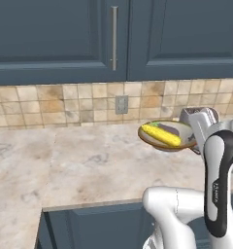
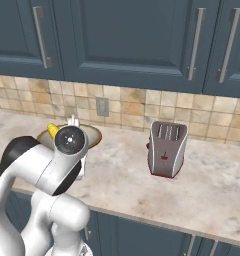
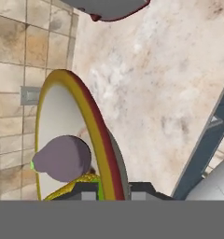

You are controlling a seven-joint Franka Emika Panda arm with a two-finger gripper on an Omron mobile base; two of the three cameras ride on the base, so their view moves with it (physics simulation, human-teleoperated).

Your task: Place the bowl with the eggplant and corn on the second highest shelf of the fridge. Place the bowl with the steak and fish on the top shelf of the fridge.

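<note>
A shallow bowl point(image 1: 182, 139) with a yellow and red rim hangs over the marble counter point(image 1: 89, 160). In it lie the yellow corn point(image 1: 160, 134) and the dark eggplant point(image 1: 170, 129). My gripper point(image 1: 196, 144) is shut on the bowl's right rim. In the hand view the rim point(image 3: 97, 135) runs down between my fingertips, and my gripper point(image 3: 115, 192) clamps it beside the eggplant point(image 3: 61, 158) and the corn point(image 3: 81, 183). From the right base view my arm covers most of the bowl point(image 2: 94, 136), with the corn point(image 2: 52, 130) peeking out. The fridge, the steak and the fish are out of view.
A grey toaster point(image 2: 167, 149) with a red base stands on the counter to the right of the bowl, close ahead of my hand point(image 3: 109, 8). Tiled backsplash with an outlet point(image 1: 121, 104) and blue-grey upper cabinets point(image 1: 60, 39) lie behind. The counter edge point(image 1: 89, 204) runs below.
</note>
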